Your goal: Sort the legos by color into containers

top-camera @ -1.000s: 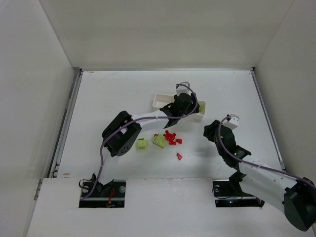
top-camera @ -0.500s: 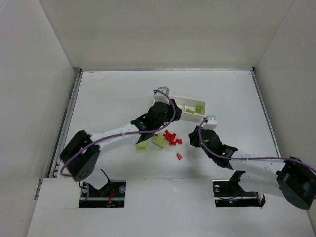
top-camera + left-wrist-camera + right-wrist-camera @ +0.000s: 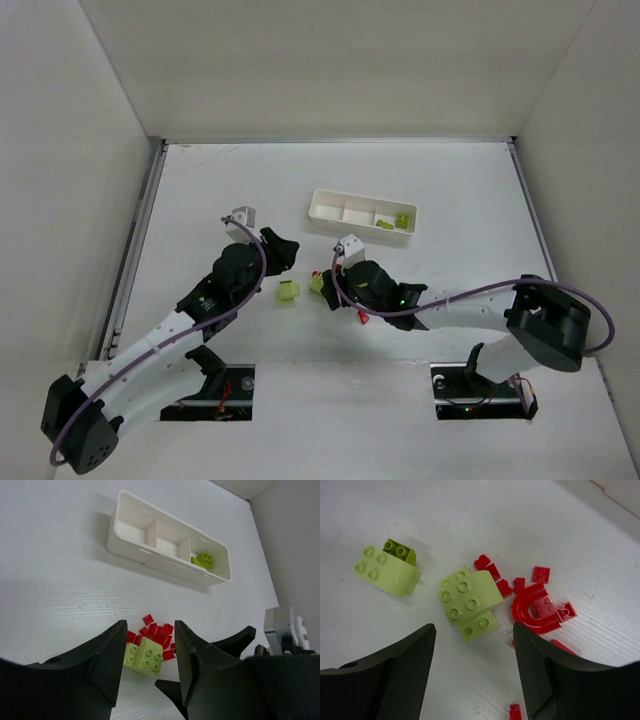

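Over the loose pile at mid-surface, the right arm hangs its jaws wide and empty astride a yellow-green brick, seemingly lined up for the next pick, with red bricks just beside it and a second yellow-green brick near. The left arm hovers back from the pile, jaws partly apart and holding nothing, likely leaving room. Well beyond, the tray holds yellow-green pieces in its right compartment alone; the others look bare, so the reds have no bin yet
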